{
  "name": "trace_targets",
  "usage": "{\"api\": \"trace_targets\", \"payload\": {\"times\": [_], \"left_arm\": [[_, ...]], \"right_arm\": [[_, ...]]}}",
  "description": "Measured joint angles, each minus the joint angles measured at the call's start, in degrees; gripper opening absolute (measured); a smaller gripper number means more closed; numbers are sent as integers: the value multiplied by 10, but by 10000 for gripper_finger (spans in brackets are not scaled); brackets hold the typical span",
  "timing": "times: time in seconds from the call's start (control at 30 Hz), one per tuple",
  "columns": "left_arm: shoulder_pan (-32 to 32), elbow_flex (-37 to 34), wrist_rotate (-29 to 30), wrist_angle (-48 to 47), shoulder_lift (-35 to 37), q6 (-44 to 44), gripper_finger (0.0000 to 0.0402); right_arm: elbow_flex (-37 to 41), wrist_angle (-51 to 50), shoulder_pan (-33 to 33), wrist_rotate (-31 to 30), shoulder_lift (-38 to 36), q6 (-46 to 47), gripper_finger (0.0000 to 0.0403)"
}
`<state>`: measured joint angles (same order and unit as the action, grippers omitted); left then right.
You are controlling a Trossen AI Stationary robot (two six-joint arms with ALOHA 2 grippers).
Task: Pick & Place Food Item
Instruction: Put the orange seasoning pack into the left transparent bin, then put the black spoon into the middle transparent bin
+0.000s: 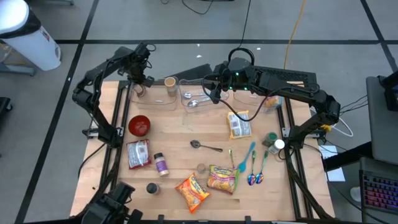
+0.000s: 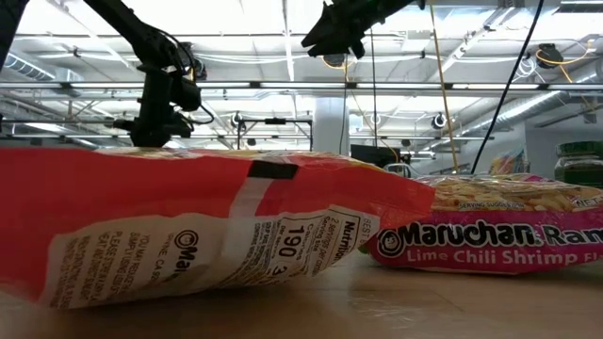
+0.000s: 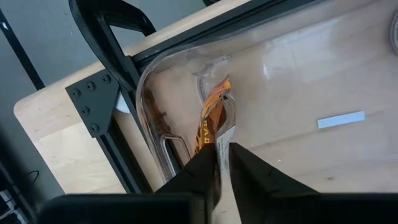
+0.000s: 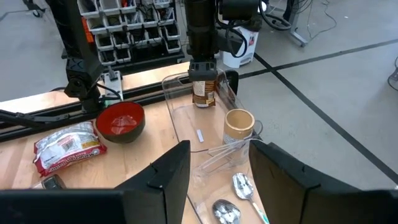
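Left end effector [image 1: 139, 88]: in the high view it is positioned over the far-left end of the clear tray [image 1: 155, 99], at the far edge of the bench [image 1: 186, 130].
Right end effector [image 1: 213, 93]: in the high view it hangs above another tray, near the metal spoons [image 1: 196, 102]; it carries nothing.
Other food items: a red bowl [image 1: 139, 125], a white packet [image 1: 138, 154], a jar [image 1: 161, 164], and ramen packs [image 1: 192, 191] at the near edge lie outside the tray.
Low view: an orange ramen pack [image 2: 188, 235] and a pink one [image 2: 490, 231] fill the foreground; both arms show only high up and far off.
Left wrist view: the left fingers [image 3: 205, 165] stand close together, pinching the upper edge of an orange-brown food packet [image 3: 211, 118]; the packet's lower end reaches the tray floor in the corner.
Right wrist view: the right fingers [image 4: 171, 171] are spread, with nothing between them. The left arm holds the packet upright at the tray's far end.
Progress: judged late in one placement. The packet is already inside the tray; release and withdrawal remain.
Remaining: several items on the bench are likely not yet moved.
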<state>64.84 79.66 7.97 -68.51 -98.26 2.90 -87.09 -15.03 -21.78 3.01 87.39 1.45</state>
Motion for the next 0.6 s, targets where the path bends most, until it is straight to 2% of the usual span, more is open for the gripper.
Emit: {"api": "trace_targets", "payload": {"times": [0.33,0.6], "left_arm": [[0,12,-4,-7,0,-2,113],[-1,127,-9,-60,0,-2,120]], "right_arm": [[0,0,0,0,0,-2,160],[0,2,0,-3,0,-23,160]]}}
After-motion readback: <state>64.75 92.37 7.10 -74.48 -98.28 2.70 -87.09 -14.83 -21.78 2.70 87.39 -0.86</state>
